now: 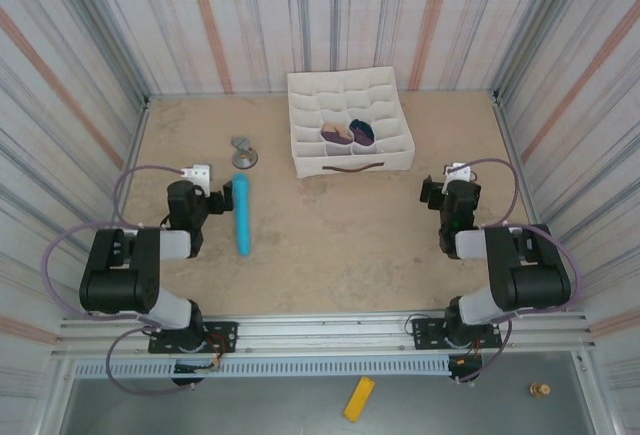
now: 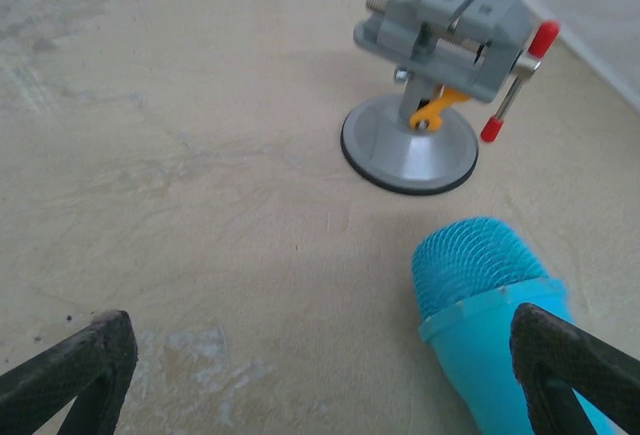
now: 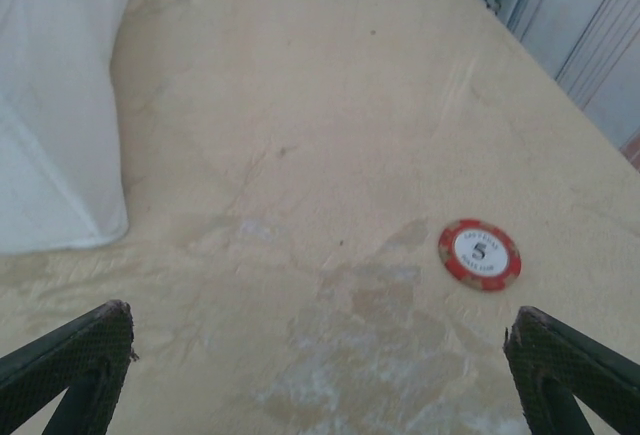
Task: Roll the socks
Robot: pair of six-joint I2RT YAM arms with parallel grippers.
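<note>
A robot lab test cell: striped curtain walls [image 1: 60, 75] ring the tabletop [image 1: 340, 245] ahead of the left gripper [image 2: 320, 330]; aluminium mounting rail [image 1: 320, 330] behind it.

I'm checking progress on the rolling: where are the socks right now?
In the top view, the socks sit side by side in compartments of the white divided organizer at the table's far middle, right of the grey vise.
</note>
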